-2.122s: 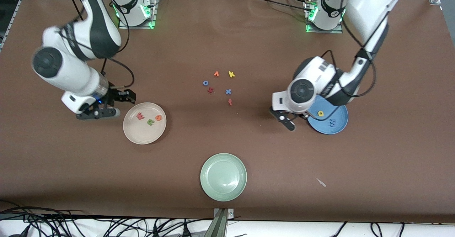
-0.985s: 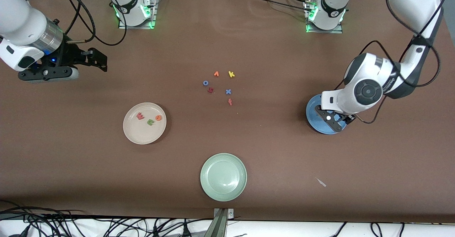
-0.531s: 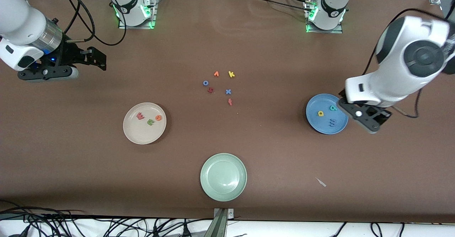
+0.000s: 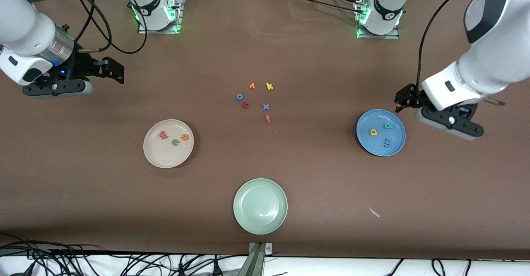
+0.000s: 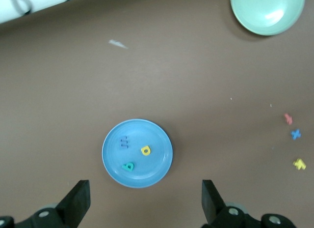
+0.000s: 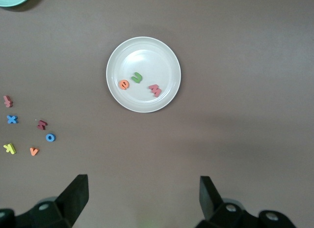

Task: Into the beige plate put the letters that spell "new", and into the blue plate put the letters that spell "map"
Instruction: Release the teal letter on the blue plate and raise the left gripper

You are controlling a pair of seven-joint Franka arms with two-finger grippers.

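The beige plate [image 4: 165, 155] [image 6: 143, 56] holds the pinkish-red w [image 4: 163, 135], green n [image 4: 175, 141] and orange e [image 4: 184, 136]. In the blue plate [image 4: 369, 121] [image 5: 153, 170] lie the yellow a [image 4: 373, 132], teal p [image 4: 388, 125] and blue m [image 4: 387, 143]. My left gripper [image 4: 450, 123] [image 5: 144, 201] hangs open and empty over bare table beside the blue plate, toward the left arm's end. My right gripper [image 4: 54, 88] [image 6: 141, 196] hangs open and empty over bare table at the right arm's end, well off the beige plate.
A pale green plate [image 4: 260, 222] sits near the front edge. Loose letters lie mid-table: an orange v-like one [image 4: 251, 86], yellow k [image 4: 269, 86], blue o [image 4: 239, 96], blue x [image 4: 266, 107] and two darker red ones [image 4: 245, 105]. A small pale scrap [image 4: 374, 212] lies nearer the front.
The left arm has risen and swung off the blue plate toward its own end of the table, uncovering the three letters. The right arm lifted away from the beige plate earlier and has since held still.
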